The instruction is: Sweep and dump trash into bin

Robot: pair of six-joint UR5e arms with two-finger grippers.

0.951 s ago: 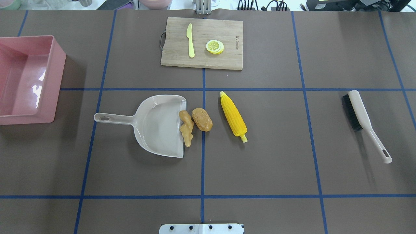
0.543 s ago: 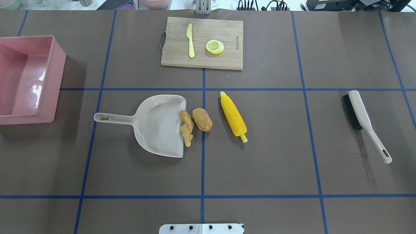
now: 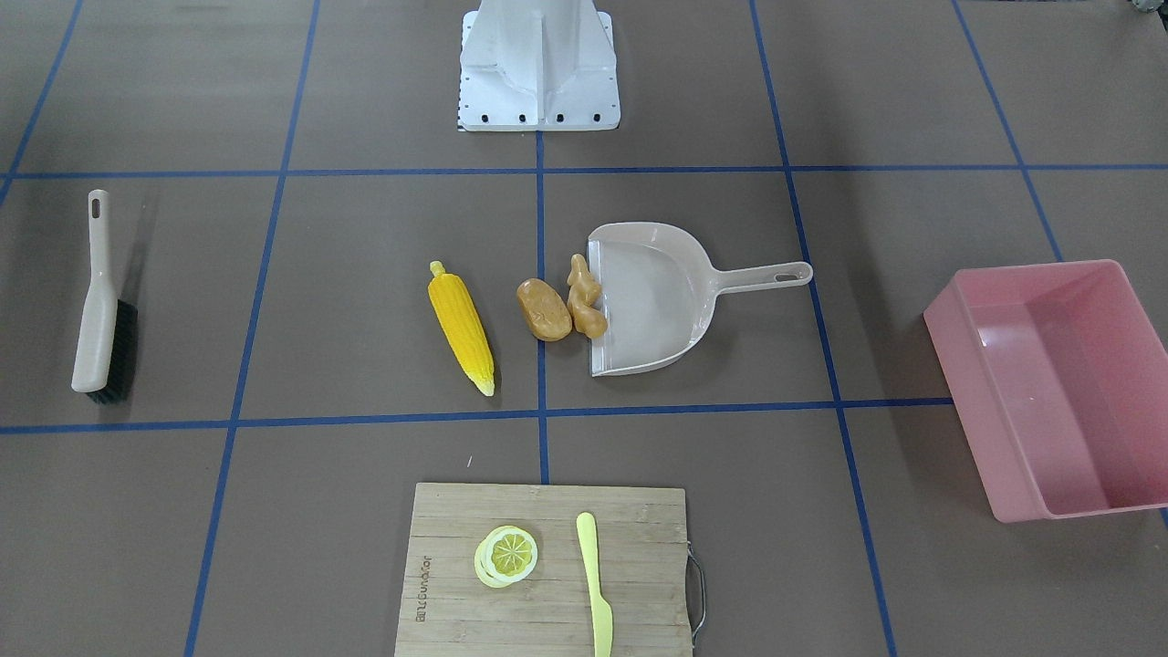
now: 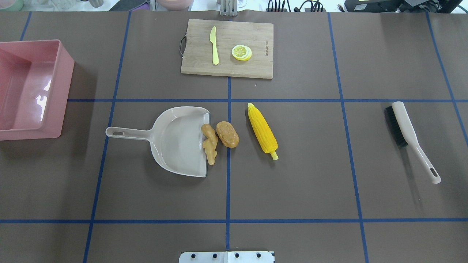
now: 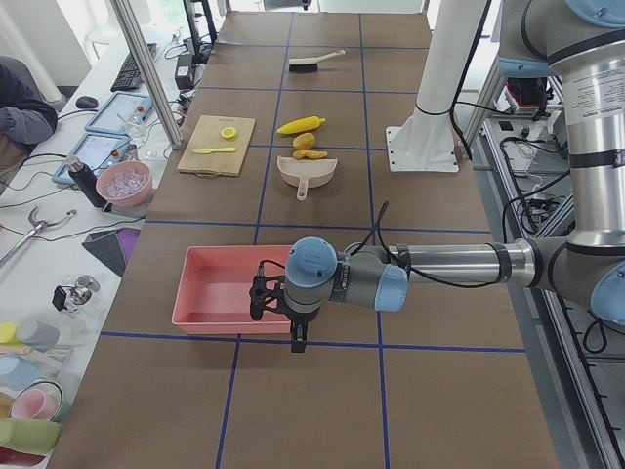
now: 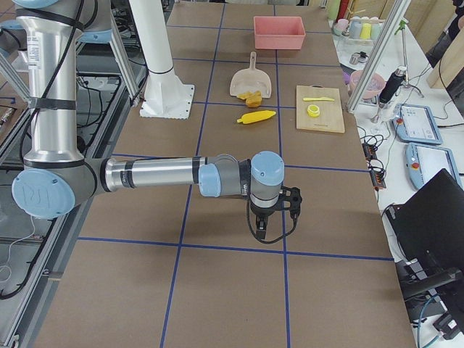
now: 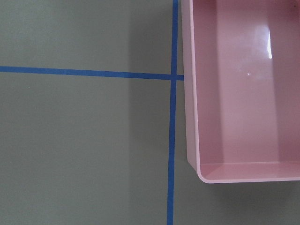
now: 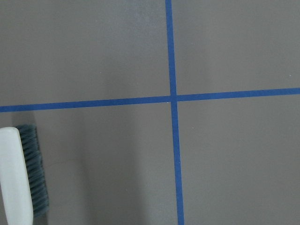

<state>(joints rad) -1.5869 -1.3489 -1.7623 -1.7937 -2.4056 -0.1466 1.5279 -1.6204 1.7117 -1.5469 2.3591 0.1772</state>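
Observation:
The corn cob (image 4: 262, 130) lies on the table right of centre. The potato (image 4: 227, 134) lies against the ginger root (image 4: 210, 143), which rests on the open lip of the beige dustpan (image 4: 175, 142). The pink bin (image 4: 62, 91) stands at the far left and looks empty; its corner fills the right part of the left wrist view (image 7: 192, 93). My left gripper (image 5: 264, 298) hangs beside the bin's near corner. My right gripper (image 6: 279, 210) hangs over bare table beyond the brush. Both show only in the side views, so I cannot tell whether they are open or shut.
A beige brush (image 4: 406, 131) with black bristles lies at the far right; its head shows in the right wrist view (image 8: 16, 178). A wooden cutting board (image 4: 256, 65) with lemon slices (image 4: 241, 52) and a yellow knife (image 4: 214, 45) sits at the far middle edge.

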